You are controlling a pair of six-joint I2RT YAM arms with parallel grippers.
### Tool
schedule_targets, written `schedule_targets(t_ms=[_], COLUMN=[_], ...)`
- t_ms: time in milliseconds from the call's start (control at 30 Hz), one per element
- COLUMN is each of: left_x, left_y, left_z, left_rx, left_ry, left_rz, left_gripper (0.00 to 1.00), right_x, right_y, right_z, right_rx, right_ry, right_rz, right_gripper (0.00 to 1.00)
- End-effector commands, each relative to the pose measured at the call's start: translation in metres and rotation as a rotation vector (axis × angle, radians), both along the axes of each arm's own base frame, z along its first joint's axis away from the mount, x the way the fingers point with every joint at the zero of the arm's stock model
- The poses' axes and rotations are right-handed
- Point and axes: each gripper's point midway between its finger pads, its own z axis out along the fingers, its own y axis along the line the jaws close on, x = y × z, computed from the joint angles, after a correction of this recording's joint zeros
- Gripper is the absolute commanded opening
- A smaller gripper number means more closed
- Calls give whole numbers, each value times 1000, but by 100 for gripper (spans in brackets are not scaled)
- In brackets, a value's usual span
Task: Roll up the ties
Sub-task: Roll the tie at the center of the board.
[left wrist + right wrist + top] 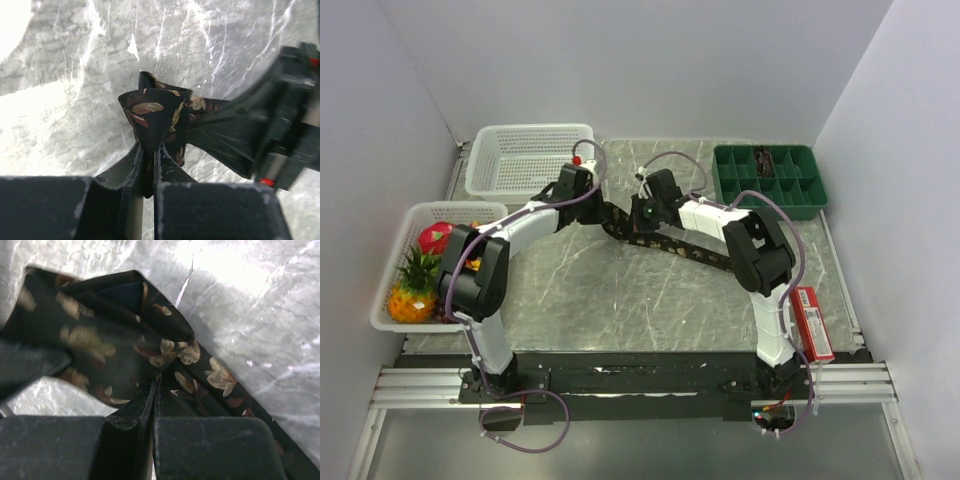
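Note:
One dark tie [672, 243] with tan leaf specks lies slantwise on the table's middle, its far-left end folded up. My left gripper [588, 200] is shut on that folded end; in the left wrist view the fabric [155, 112] stands up pinched between my fingertips [149, 150]. My right gripper [642, 214] is just to the right of it, on the same tie. In the right wrist view its jaws [156, 384] are closed at the edge of the bunched fold [115, 340], with the tie's flat length [220, 380] running off to the right.
An empty white basket [530, 160] stands at the back left. A second white basket [410, 215] at the left holds a pineapple and red fruit. A green compartment tray [770, 180] is at the back right. A red box [813, 322] lies beside the right arm's base.

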Motion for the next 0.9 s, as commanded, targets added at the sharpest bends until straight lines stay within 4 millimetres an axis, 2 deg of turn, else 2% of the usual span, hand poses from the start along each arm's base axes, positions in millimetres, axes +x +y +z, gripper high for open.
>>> schedule_targets(t_ms=[0, 67, 133, 200, 367, 400, 433, 533, 700, 767, 800, 833, 867], left_x=[5, 4, 7, 5, 4, 3, 1, 1, -1, -1, -2, -3, -5], left_y=[-3, -9, -6, -14, -23, -22, -22, -22, -37, -42, -45, -49, -52], left_z=[13, 12, 13, 15, 8, 6, 0, -2, -1, -2, -2, -2, -3], left_rx=[137, 165, 218, 250, 357, 378, 400, 471, 503, 493, 486, 471, 458], left_ry=[-41, -43, -60, -62, -62, -60, -47, -59, -80, -86, -87, -88, -88], left_rz=[-3, -11, 17, 5, 6, 6, 5, 27, 17, 11, 7, -5, -16], left_gripper=[6, 6, 6, 6, 6, 6, 6, 6, 7, 7, 8, 9, 11], right_x=[17, 21, 22, 23, 21, 19, 16, 14, 7, 7, 9, 5, 8], right_y=[11, 10, 11, 12, 11, 10, 6, -2, -21, -36, -41, -47, -56], right_z=[15, 14, 11, 7, 9, 14, 12, 18, 21, 16, 23, 17, 25], right_rx=[24, 20, 17, 15, 20, 20, 3, -30, -77, -86, -74, -64, -31], right_ry=[-36, -37, -32, -26, -26, -34, -27, -44, -44, -29, -41, -18, -22], right_rz=[-18, -23, -26, -25, -29, -28, -27, -33, -66, -104, -118, -133, -145], right_gripper=[0, 0, 0, 0, 0, 0, 0, 0, 0, 0, 0, 0, 0])
